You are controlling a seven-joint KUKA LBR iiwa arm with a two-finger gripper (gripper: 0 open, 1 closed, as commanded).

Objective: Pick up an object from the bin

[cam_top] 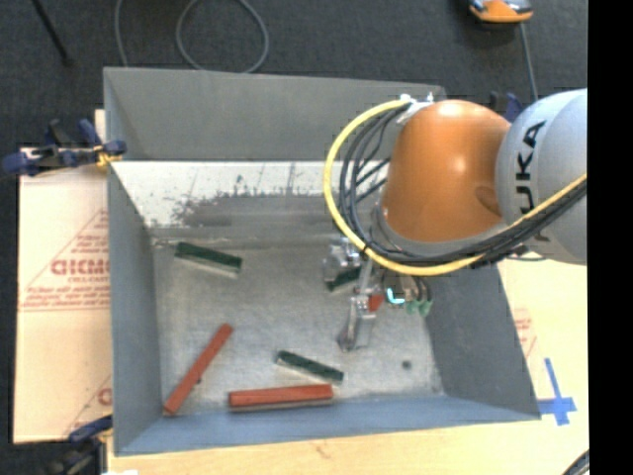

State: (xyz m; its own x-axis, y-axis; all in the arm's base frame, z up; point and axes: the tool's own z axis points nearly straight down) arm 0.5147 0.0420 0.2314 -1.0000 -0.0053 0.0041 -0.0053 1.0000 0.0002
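Observation:
My gripper (353, 330) hangs below the arm's orange cover, over the right middle of the bin floor. A short dark green bar (309, 366) lies just to its lower left, flat on the floor. Beyond that, a long red-brown bar (281, 396) rests along the near wall. A small dark green piece (342, 278) shows close to the gripper's upper side, partly hidden by it. I see nothing held in the gripper.
Another red-brown bar (198, 368) lies slanted at the lower left. A second green bar (208, 257) sits near the far left of the floor. The arm and its cables cover the bin's right side.

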